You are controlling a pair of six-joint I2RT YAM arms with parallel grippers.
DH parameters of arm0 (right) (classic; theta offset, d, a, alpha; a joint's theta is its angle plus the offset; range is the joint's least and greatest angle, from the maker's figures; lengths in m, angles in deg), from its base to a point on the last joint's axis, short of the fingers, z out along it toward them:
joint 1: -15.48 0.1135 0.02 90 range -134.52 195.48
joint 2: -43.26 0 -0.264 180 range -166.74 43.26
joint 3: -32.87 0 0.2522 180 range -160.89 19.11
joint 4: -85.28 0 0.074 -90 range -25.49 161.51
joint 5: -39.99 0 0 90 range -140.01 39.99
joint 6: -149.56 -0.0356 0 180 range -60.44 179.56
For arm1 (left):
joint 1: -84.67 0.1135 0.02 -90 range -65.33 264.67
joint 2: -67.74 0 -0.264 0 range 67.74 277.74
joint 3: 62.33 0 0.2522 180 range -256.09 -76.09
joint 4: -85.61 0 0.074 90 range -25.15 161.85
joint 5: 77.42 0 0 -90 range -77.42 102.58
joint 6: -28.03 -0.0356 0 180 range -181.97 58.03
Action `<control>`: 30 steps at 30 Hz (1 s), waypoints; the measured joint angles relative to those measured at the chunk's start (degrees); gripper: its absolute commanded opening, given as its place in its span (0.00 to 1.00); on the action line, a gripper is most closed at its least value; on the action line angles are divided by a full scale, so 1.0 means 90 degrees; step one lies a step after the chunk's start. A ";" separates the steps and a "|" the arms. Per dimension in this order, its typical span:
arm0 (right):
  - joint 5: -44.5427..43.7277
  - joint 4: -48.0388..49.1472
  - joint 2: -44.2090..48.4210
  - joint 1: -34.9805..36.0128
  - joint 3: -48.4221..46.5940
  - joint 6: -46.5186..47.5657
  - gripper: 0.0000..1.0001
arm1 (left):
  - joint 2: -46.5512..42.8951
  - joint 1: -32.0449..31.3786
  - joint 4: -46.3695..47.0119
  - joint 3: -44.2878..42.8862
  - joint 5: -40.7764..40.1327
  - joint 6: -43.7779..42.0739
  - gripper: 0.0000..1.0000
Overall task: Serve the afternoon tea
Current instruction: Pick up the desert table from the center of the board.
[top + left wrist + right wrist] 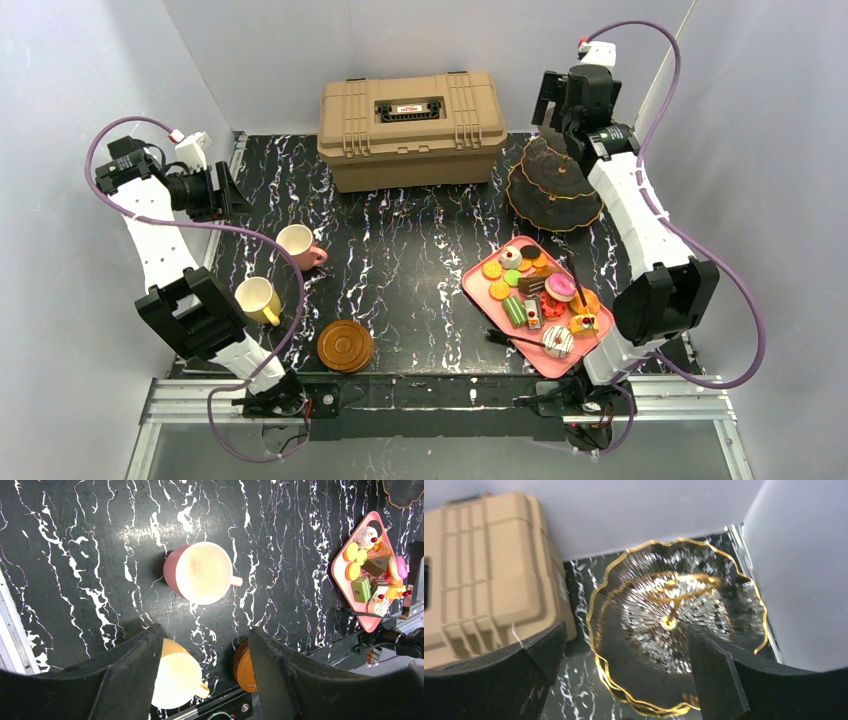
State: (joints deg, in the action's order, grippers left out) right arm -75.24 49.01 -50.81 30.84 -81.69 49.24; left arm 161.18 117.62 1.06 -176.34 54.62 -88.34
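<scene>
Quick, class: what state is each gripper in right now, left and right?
Left gripper: open, holding nothing.
Right gripper: open, holding nothing, poised over the stand.

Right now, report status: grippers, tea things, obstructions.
Left gripper open, empty, raised near round pink cup. Right gripper open, empty, raised near black three-tier gold-rimmed stand. Pastries on pink tray. Tan plastic toolbox close beside stand.

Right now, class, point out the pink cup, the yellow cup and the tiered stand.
pink cup [202, 573]: left wrist view, its pale inside.
yellow cup [257, 297]: top external view, its open mouth.
tiered stand [669, 623]: right wrist view, its gold centre knob.
</scene>
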 measured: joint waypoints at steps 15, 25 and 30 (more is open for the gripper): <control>0.0372 0.1328 0.0527 -0.0617 0.1812 0.0199 0.74 | 0.0002 0.0034 0.0000 -0.0044 0.0061 -0.0002 0.62; 0.0342 0.2254 0.0437 -0.0724 0.1894 0.0605 0.60 | 0.0005 0.0036 0.0000 -0.0046 0.0058 -0.0005 0.62; 0.0345 0.2472 0.0204 -0.0799 0.1894 0.0792 0.57 | 0.0005 0.0049 0.0000 -0.0046 0.0053 -0.0019 0.62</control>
State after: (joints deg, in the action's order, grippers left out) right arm -72.14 71.26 -48.97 23.65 -64.64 56.36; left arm 161.23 118.05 1.06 -176.76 55.10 -88.52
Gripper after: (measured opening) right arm 0.591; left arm 0.618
